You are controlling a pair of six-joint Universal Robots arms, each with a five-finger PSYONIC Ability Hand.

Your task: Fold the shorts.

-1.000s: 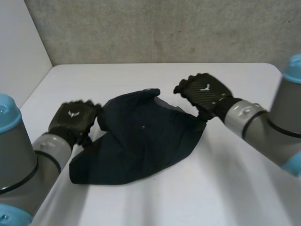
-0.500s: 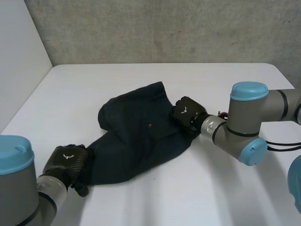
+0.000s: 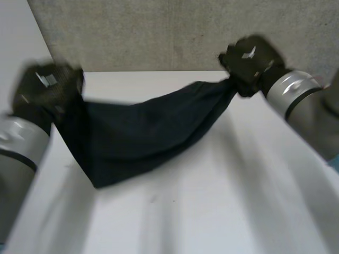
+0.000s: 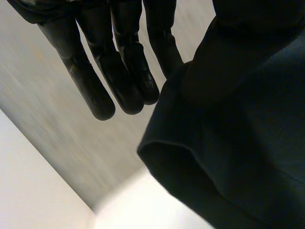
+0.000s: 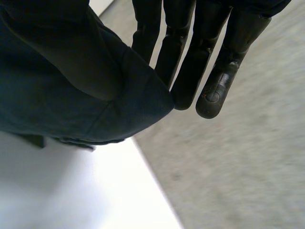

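Hands lifted: left hand [image 3: 45, 87] pinches one end of the dark shorts [image 3: 132, 135] beside its straight fingers [image 4: 86, 81], right hand [image 3: 249, 55] grips the other end likewise; cloth sags between them over the white table [image 3: 238, 201]

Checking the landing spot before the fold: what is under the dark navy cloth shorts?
The dark navy cloth shorts hang between the left hand and right hand, over the white table, which looks bare there. The table strip behind the drooping cloth is hidden.
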